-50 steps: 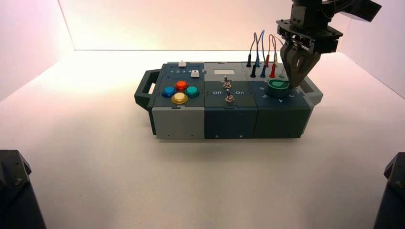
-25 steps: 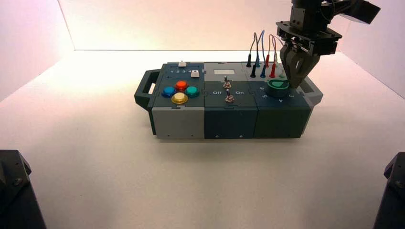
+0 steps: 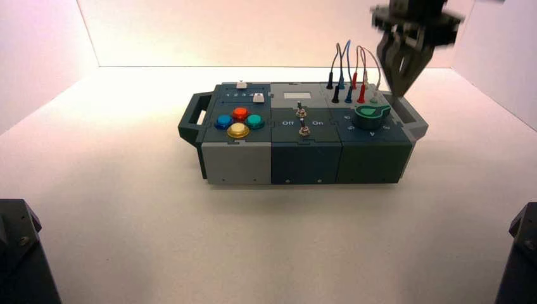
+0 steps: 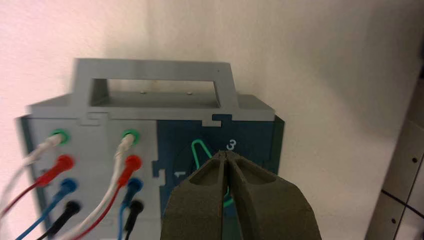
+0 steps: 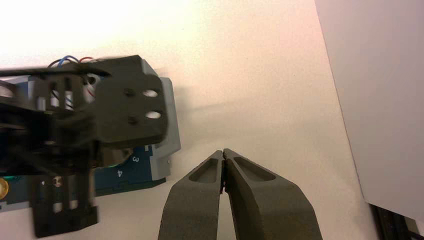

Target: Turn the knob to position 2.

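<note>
The green knob (image 3: pixel 370 114) sits at the right end of the box (image 3: pixel 304 158). My left gripper (image 3: pixel 398 95) hangs just above and behind the knob, shut and empty, clear of it. In the left wrist view the shut gripper (image 4: pixel 226 154) covers most of the knob (image 4: pixel 200 150). The knob's teardrop tip points between the printed 1 and 3. My right gripper (image 5: pixel 223 152) is shut and empty over the bare table, off the box's right end. It is out of the high view.
Coloured wires (image 3: pixel 348 69) plug in just behind the knob. Two toggle switches (image 3: pixel 302 120) stand mid-box, with coloured push-buttons (image 3: pixel 239 121) and sliders (image 3: pixel 244 85) at its left. A grey handle (image 4: pixel 155 92) juts from the knob end. White walls enclose the table.
My left gripper has lifted up off the knob. The knob now shows in full, with its pointer toward the back right.
</note>
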### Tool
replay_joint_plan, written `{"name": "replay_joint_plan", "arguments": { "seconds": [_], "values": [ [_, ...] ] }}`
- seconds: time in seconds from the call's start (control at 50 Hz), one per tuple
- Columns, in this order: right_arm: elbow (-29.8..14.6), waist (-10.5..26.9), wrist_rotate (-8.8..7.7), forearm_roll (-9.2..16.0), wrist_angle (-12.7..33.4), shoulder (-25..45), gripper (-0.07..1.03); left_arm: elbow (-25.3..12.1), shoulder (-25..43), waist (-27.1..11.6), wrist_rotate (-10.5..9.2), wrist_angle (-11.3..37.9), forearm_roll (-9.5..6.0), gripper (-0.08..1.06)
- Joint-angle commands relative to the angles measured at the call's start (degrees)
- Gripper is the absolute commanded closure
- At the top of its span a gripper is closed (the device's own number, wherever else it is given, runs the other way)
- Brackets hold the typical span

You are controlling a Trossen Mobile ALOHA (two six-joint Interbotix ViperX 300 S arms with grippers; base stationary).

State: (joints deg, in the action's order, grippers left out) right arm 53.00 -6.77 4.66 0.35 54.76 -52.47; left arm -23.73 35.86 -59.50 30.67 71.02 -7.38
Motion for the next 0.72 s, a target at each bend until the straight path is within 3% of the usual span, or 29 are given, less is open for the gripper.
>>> {"name": "replay_joint_plan", "arguments": {
  "seconds": [0.02, 0.2, 0.38, 0.52, 0.72],
  "values": [
    [-0.5, -0.4, -0.26, 0.2, -0.2, 0.1, 0.98, -0.3, -6.4, -0.3, -0.44, 0.1, -0.18, 1.01],
    [-0.4, -0.4, -0.97, 1.0, -0.2, 0.1, 0.98, 3.6, -9.1, -0.2, -1.05, 0.1, 0.26, 1.01],
    [-0.3, -0.4, -2.2, 1.8, -0.4, 0.1, 0.98, 10.5, -11.9, 0.3, -1.23, -0.4, 1.23, 1.01],
    [-0.3, -0.4, -2.55, 1.8, -0.4, 0.1, 0.98, 12.8, -12.4, 0.4, -2.37, -1.2, 1.58, 1.01],
    [-0.3, -0.2, -2.72, 1.9, -0.5, 0.3, 0.98, 13.1, -12.6, 0.4, -2.72, -1.8, 1.76, 1.01]
  ]
}}
